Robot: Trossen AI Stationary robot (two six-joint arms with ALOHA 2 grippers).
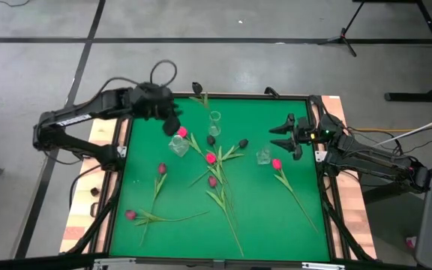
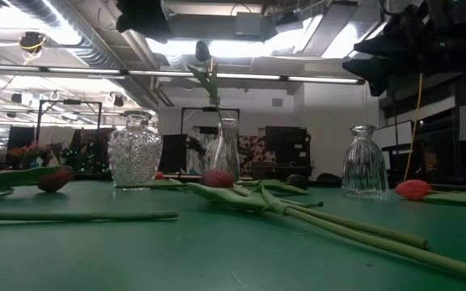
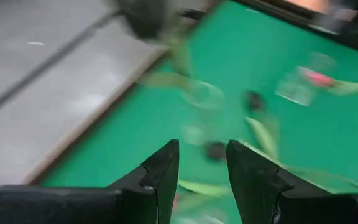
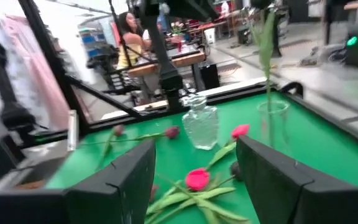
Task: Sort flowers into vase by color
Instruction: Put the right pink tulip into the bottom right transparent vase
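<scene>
The green surface point(image 1: 261, 217) filled most of the space between the two dark arms, with the flowers point(image 1: 217, 186) scattered over its middle and left side. Most lay flat: a cluster of pink-red heads and long green stems crossed in the centre, one lay alone toward the right with its stem running to the near right corner, and two more lay at the near left. A single dark-headed flower point(image 1: 198, 90) stood upright in the slim vase point(image 1: 214, 118) near the far edge.

Three glass vases stood on the surface. The cut-glass vase point(image 1: 178, 145) was left of centre with a pink head just beside it, the slim one was farther back, and the bell-shaped vase point(image 1: 263, 156) was to the right.

The left jaws point(image 1: 172, 122) hung above the far left part of the surface, near the cut-glass vase, parted only narrowly and holding nothing; the flowers lay below and beyond them, apart from the fingers point(image 3: 160, 171).

The right jaws point(image 1: 283, 139) hovered at the right edge, parted about halfway and empty, with the bell-shaped vase and the nearest pink flower point(image 1: 277, 163) just to their near left, not touching.
</scene>
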